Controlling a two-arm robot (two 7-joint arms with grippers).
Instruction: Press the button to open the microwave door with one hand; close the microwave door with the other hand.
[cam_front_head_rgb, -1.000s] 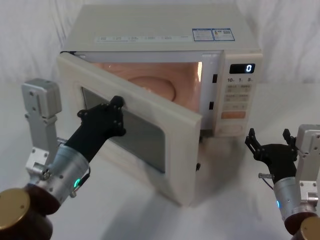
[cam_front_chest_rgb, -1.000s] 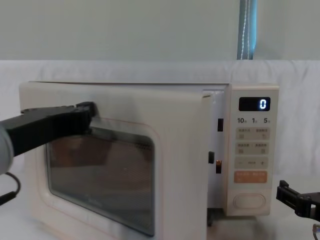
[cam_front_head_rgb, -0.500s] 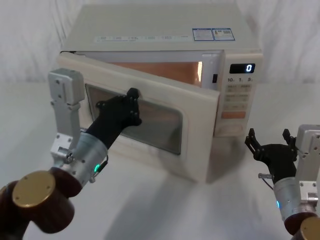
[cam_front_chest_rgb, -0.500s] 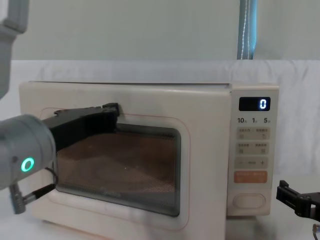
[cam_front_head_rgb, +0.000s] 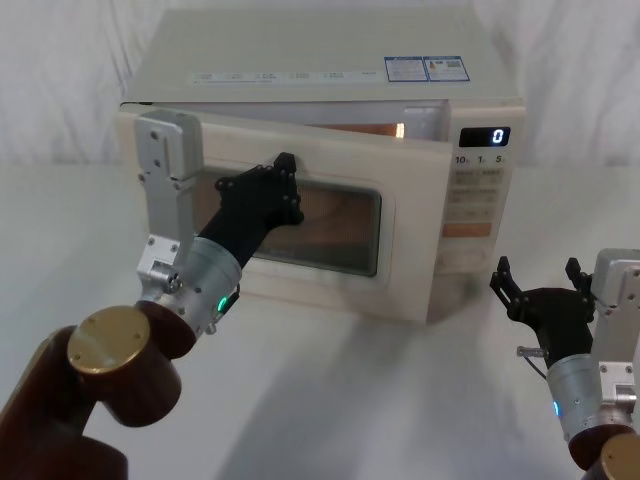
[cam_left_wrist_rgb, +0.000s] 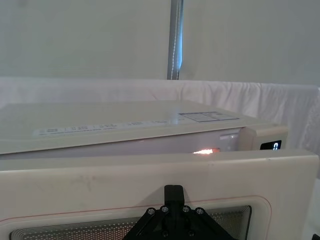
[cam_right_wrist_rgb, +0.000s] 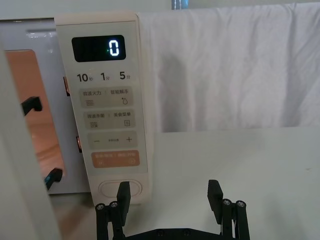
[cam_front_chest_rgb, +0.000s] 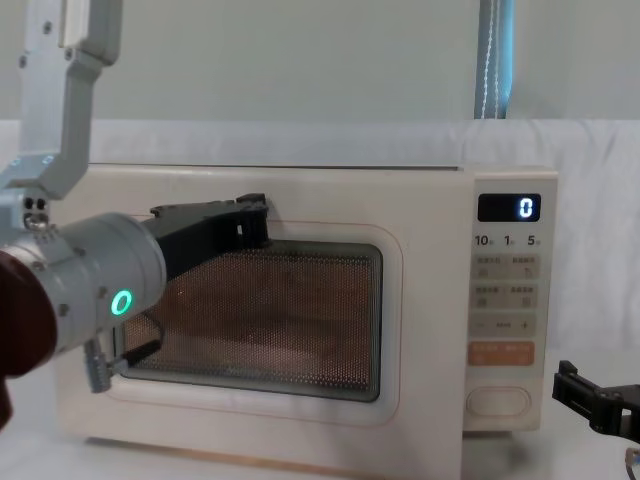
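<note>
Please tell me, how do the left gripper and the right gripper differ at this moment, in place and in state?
The left gripper is raised and pressed against the microwave door, which is nearly shut; the right gripper hangs low beside the microwave, touching nothing. The left gripper's fingers lie together, while the right gripper's fingers stand wide apart, facing the button. Both are black and hold nothing.

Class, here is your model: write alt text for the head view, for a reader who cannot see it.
The left gripper presses against the microwave door, which stands slightly ajar with the lit interior showing along its top edge. The right gripper hovers open to the right of the control panel, whose display reads 0.
</note>
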